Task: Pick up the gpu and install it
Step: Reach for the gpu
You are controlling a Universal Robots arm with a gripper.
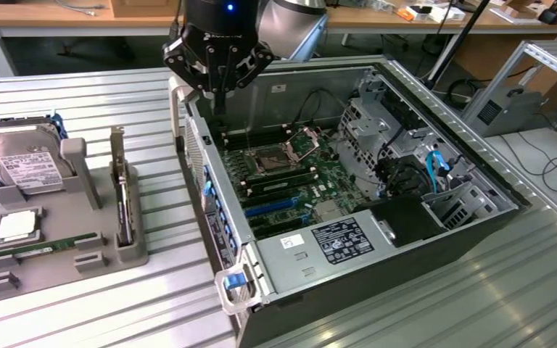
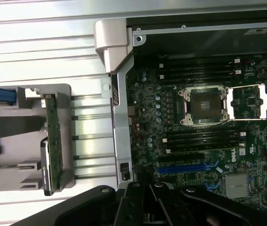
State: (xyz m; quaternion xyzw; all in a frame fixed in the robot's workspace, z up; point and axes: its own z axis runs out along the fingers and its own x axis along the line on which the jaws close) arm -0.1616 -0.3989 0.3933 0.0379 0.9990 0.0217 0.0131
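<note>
A ribbed metal table (image 1: 85, 94) carries an open computer case (image 1: 289, 250) and, toward the exterior view's left, a grey parts holder (image 1: 56, 272). In the exterior view the gpu (image 1: 122, 210) stands on edge in that holder, near the hard drive (image 1: 27, 170) and untouched. The gripper (image 1: 218, 96) hangs over the case's far corner, its fingers pressed together on nothing, well apart from the card.

In the wrist view the motherboard (image 2: 147, 113) lies below the camera, with the empty processor socket (image 2: 204, 106) and a free blue slot (image 2: 185, 167); the card sits in its holder beyond the case wall.

By my judgement the pick-up has not begun. Grasping calls for jaws spread and lined up across the card's thin upper edge, square to the holder.
</note>
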